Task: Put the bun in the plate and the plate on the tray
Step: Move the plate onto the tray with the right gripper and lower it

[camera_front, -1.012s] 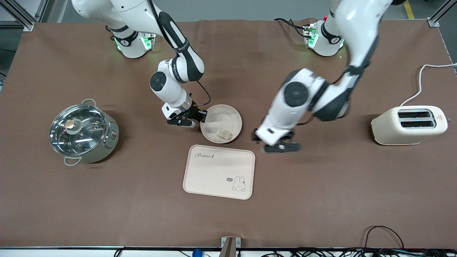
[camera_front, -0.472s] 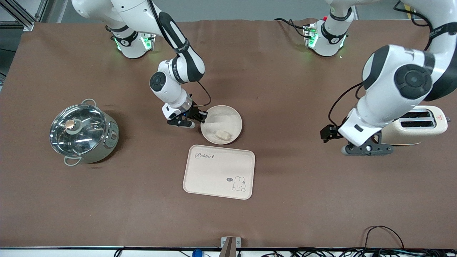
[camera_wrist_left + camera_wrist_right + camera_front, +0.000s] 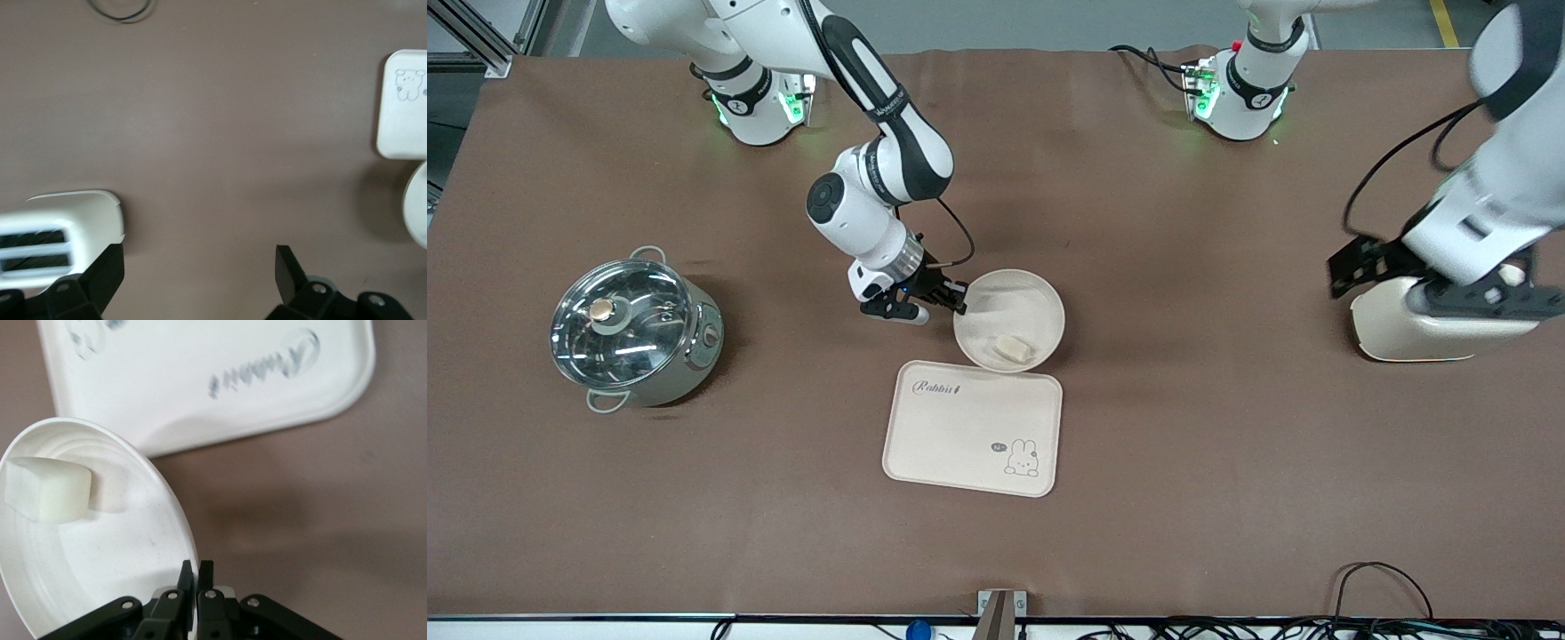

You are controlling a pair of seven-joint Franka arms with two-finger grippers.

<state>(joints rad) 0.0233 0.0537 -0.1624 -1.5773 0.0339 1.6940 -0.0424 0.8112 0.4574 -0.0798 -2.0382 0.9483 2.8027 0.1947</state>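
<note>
1. With the bun (image 3: 1014, 346) already lying in the plate (image 3: 1040, 302), the right gripper (image 3: 957, 302) pinches the plate's rim between closed fingers, a hold that lets the arm carry dish and bread as one load.
2. The plate hangs tilted, its lower edge overlapping the tray (image 3: 960, 436) edge that faces the robots' side of the desk; the bun has settled against that low side, likely because of the slope.
3. The tray lies flat at mid-desk, somewhat toward the front-camera edge, its lettered surface bare to take the plate.
4. The left gripper (image 3: 1432, 283) is rising wide open and empty near the toaster (image 3: 1405, 333) at the left arm's end of the desk, drawing away from the work.
5. A lidded pot (image 3: 636, 329) sits toward the right arm's end, uninvolved.
</note>
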